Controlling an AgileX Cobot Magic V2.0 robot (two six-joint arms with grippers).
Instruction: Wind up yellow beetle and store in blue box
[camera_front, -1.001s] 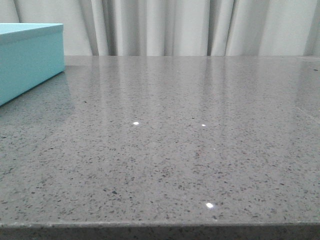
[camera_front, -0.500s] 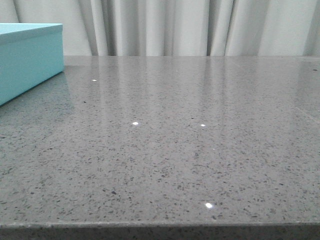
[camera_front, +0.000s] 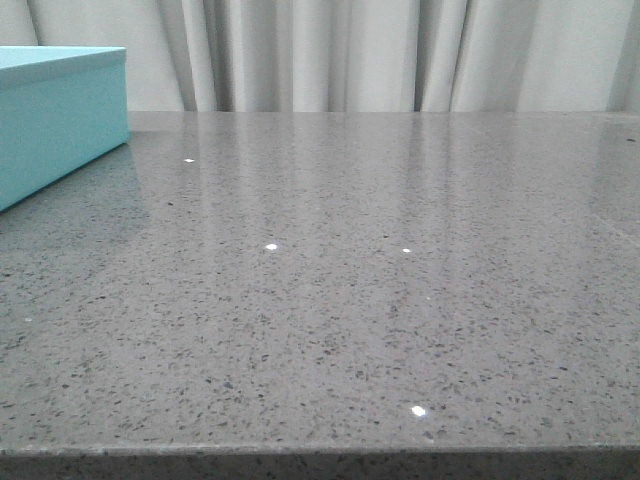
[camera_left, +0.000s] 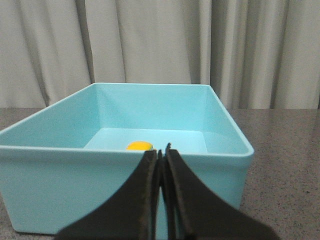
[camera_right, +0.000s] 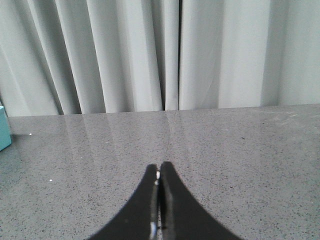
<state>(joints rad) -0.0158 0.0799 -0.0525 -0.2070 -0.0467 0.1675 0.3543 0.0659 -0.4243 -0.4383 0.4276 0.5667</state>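
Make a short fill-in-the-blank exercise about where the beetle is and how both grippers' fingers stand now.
1. The beetle lies inside the blue ____.
2. The left gripper has its fingers ____, holding nothing.
3. The right gripper hangs over the bare grey ____.
4. In the front view, the box stands at the table's ____ side.

Missing words: box; shut; table; left

Polished grey speckled stone bench (camera_front: 380, 300), glossy with light glints. Matt, smooth turquoise plastic-looking blue box (camera_left: 125, 185). Soft pleated pale cloth curtain (camera_right: 150, 55). Glossy yellow beetle (camera_left: 139, 146). Matt black pincers.
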